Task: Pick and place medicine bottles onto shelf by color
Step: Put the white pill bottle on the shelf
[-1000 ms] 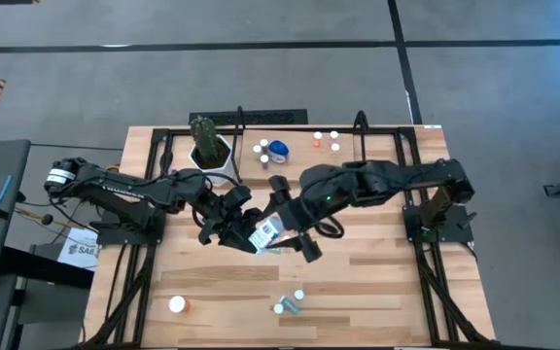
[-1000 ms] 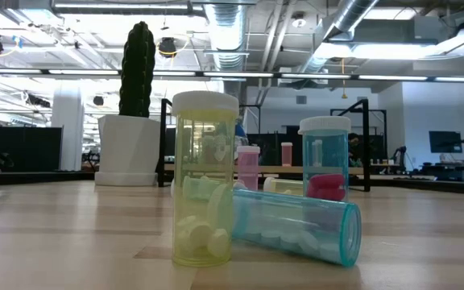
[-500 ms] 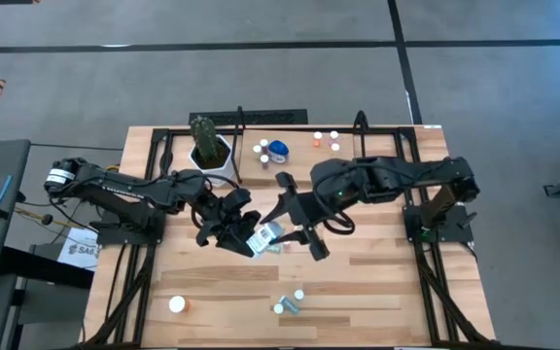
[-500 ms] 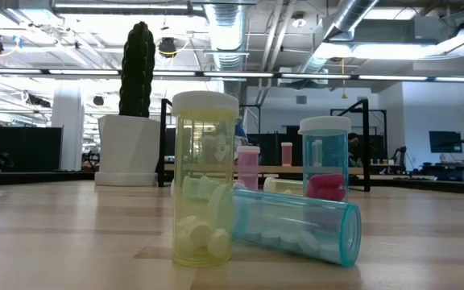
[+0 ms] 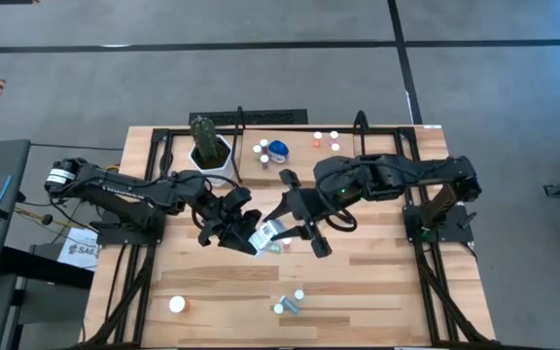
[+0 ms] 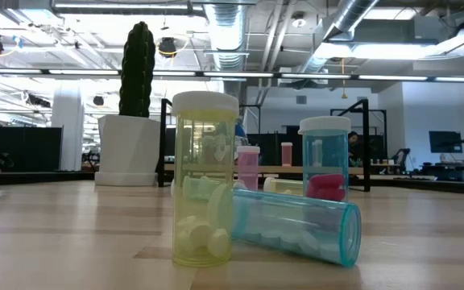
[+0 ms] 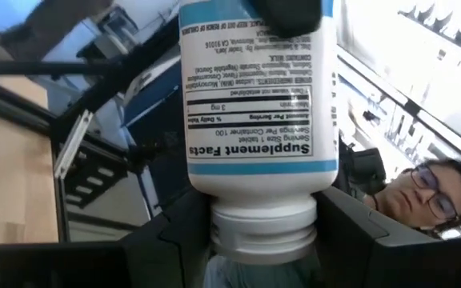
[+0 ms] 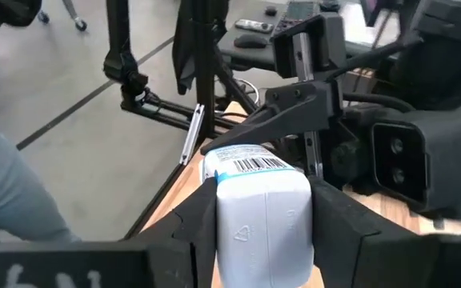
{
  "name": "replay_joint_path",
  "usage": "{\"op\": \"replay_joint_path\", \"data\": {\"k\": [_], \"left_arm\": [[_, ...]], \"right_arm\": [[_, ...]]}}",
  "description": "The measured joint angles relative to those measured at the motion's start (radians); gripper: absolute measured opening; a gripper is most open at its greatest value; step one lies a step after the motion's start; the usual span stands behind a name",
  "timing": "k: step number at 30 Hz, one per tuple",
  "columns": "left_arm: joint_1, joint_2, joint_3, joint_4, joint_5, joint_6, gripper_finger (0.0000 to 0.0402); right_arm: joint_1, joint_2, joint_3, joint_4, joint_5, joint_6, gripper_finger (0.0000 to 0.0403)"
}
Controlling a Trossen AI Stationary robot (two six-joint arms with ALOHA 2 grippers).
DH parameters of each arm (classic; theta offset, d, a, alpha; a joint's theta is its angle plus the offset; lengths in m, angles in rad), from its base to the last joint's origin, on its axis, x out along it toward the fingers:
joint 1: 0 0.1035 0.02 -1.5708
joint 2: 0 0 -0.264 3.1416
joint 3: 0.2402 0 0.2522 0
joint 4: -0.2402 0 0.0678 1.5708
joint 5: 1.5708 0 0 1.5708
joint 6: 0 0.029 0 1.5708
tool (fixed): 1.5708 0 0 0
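Bottle point(image 5: 264, 233), white with a printed label, hangs over mid-table, pinched at its cap end by the left gripper point(image 5: 246, 231). The right gripper point(image 5: 295, 229) has just swung in and closed on its base, so a handover toward the shelf point(image 5: 299, 148) looks underway.

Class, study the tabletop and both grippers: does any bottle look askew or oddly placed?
Yes. A teal transparent bottle lies tipped on its side against the upright yellow bottle. Above the table's middle, a white labelled supplement bottle is clamped by both the left gripper and right gripper at once.
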Motion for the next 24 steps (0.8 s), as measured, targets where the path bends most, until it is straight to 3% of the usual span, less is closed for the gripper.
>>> {"op": "replay_joint_path", "data": {"k": [4,10,14,17,24], "left_arm": [[0.008,-0.006,0.001,0.015,-0.072,0.006,0.0179],[0.050,-0.006,0.001,0.042,-0.197,0.056,0.0219],[0.085,-0.006,0.001,0.057,-0.295,0.123,0.0234],[0.104,-0.006,0.001,0.057,-0.371,0.264,0.0237],[0.109,-0.005,0.042,0.034,-0.504,0.749,0.0238]], "right_arm": [[-0.009,-0.037,-0.002,-0.027,0.018,0.053,0.0155],[-0.020,-0.120,0.000,-0.094,-0.042,0.196,0.0152],[-0.026,-0.154,-0.002,-0.126,0.006,0.284,0.0159],[-0.024,-0.191,-0.003,-0.131,0.081,0.370,0.0156],[-0.057,-0.300,-0.001,-0.192,0.225,0.530,0.0163]]}}
